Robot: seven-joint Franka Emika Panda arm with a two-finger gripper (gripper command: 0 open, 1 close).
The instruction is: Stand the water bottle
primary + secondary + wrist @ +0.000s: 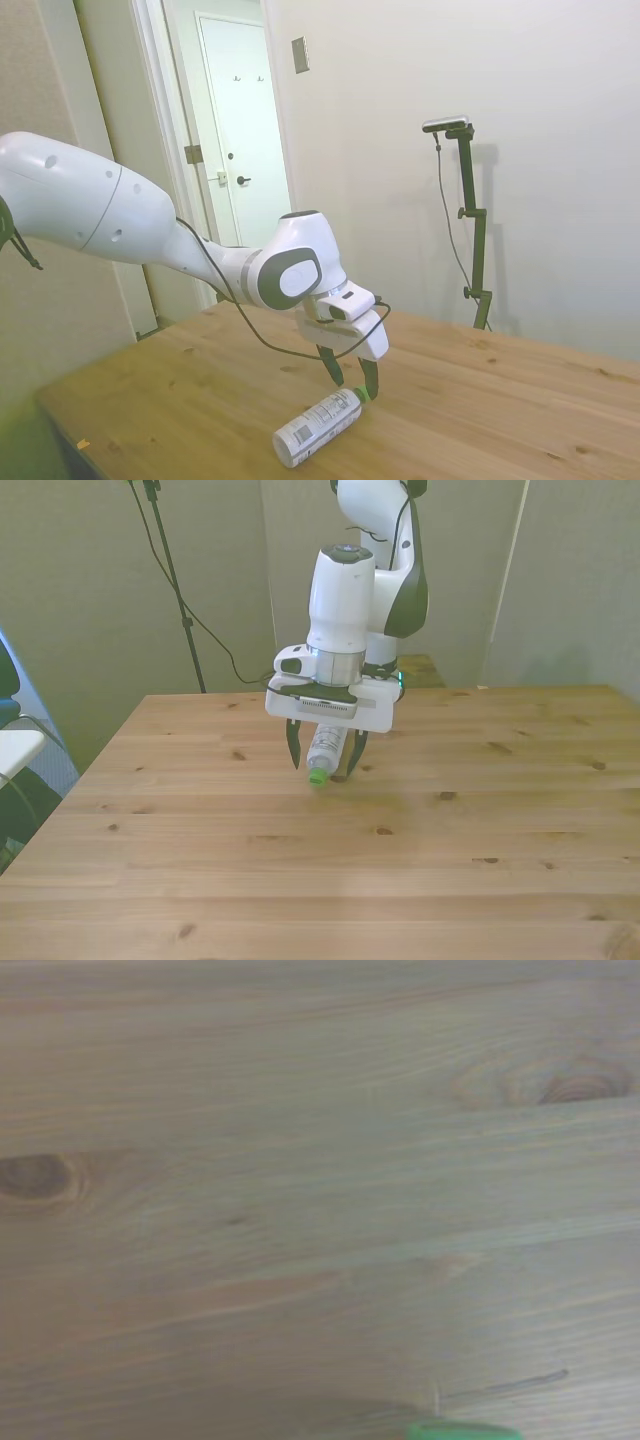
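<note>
Jaws [323, 757] spread, straddling the green-capped neck of the water bottle [318, 427] lying on the table [450, 880].

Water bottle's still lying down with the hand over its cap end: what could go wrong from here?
1. The water bottle lies on its side, so it may roll off-line as the open hand closes.
2. The hand straddles the green cap end; gripped there, the bottle may pivot or slip while tipped upright.
</note>
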